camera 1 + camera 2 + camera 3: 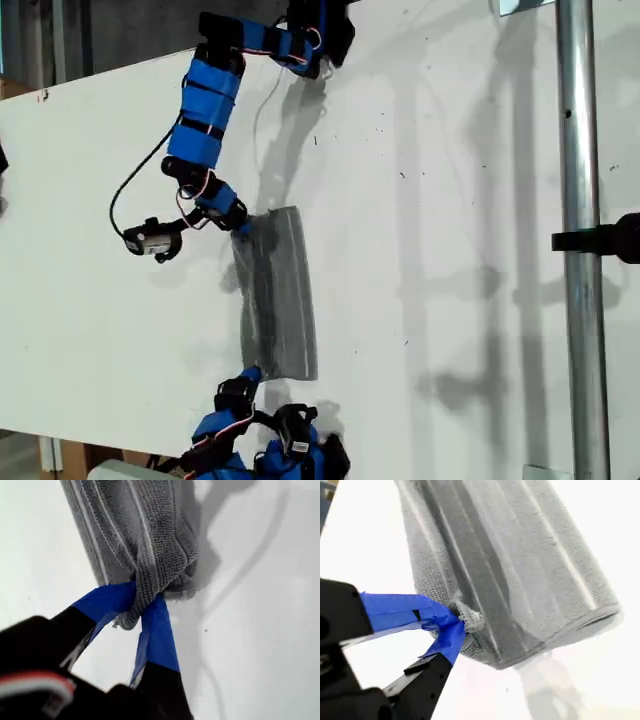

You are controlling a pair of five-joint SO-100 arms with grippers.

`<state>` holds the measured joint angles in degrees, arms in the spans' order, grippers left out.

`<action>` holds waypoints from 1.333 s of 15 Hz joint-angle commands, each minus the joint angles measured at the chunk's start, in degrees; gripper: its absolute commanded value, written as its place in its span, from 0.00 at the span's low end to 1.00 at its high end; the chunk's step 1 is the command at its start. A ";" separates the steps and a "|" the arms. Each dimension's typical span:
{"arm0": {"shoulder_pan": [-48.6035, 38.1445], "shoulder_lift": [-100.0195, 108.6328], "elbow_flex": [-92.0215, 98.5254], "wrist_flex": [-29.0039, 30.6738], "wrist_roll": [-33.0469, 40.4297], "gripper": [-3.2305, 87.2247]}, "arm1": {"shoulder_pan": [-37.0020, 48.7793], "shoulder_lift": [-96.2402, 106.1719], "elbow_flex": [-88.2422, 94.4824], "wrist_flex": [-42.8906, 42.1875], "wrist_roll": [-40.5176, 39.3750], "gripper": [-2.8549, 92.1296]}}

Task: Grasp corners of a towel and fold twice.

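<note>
- On the white table (450, 250), toward the exterior view's left of centre, the towel (280, 295) is lying as a long, narrow, folded strip, and it is being held at both ends of one long edge.
- A bunched corner (125, 620) is being pinched tight between the blue-taped jaws of my first gripper (136, 607), with a small tip of cloth poking out behind them.
- Another corner (470, 620) is being clamped the same way by my second gripper (457, 622), where the layers are being squeezed into a small knot.
- The upper arm in the exterior view belongs to my first gripper, the lower arm to my second.
- The cloth is being judged light, soft and limp: it is sagging and creasing at the jaws, so it will likely drape and drag rather than keep its shape.
- Hold is best being taken at the very corners, through all layers, since a loose lower layer could slip free and spoil the fold.
</note>
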<state>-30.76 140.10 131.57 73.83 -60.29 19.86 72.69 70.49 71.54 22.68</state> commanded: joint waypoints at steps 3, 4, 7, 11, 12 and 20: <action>13.18 2.11 14.77 -10.46 -12.30 0.00 | -6.59 -0.18 5.27 1.49 6.24 0.03; 13.97 1.49 17.40 -13.10 -13.54 0.00 | -6.77 -1.85 5.54 1.49 6.86 0.03; 14.33 -0.44 22.15 -16.96 -16.35 0.01 | -5.89 -7.82 3.96 2.11 8.70 0.03; 17.93 5.71 13.97 -6.94 -16.00 0.26 | -6.24 -5.45 0.62 10.63 10.28 0.36; 20.21 12.48 10.99 -3.34 -15.56 0.26 | -6.59 0.26 0.79 14.33 10.28 0.38; 28.39 59.24 28.04 -5.27 -12.30 0.06 | 0.18 39.29 42.01 10.99 22.41 0.19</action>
<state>-2.46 196.52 157.32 72.25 -74.44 18.63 107.40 107.75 85.69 42.71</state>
